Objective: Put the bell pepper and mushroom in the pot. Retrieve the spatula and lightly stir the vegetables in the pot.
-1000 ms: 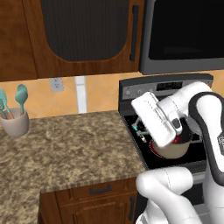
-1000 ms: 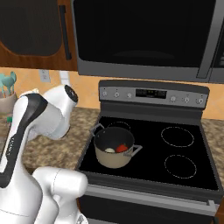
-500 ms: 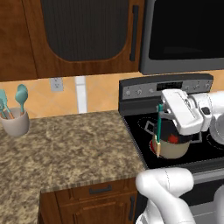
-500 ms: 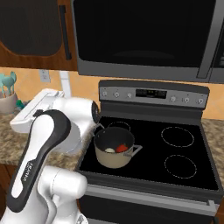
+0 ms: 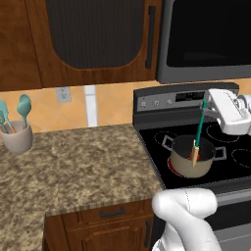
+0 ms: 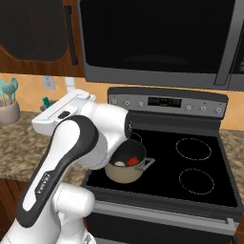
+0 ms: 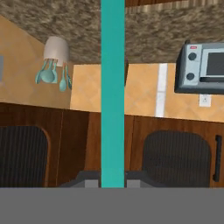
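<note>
My hand [image 5: 206, 104] is clamped on the top of the spatula [image 5: 198, 131], its teal handle running down so the tan blade hangs outside the pot [image 5: 191, 158] on the stove. Bell pepper [image 6: 133, 161] and mushroom [image 6: 119, 163] sit inside. It's light, stiff and slim, likely to twist, so a firm high grip suits gentle stirring.

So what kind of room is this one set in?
A rendered home kitchen, by the look of it: a black stove with a pot on it, granite counter, and wooden cabinets above.
</note>
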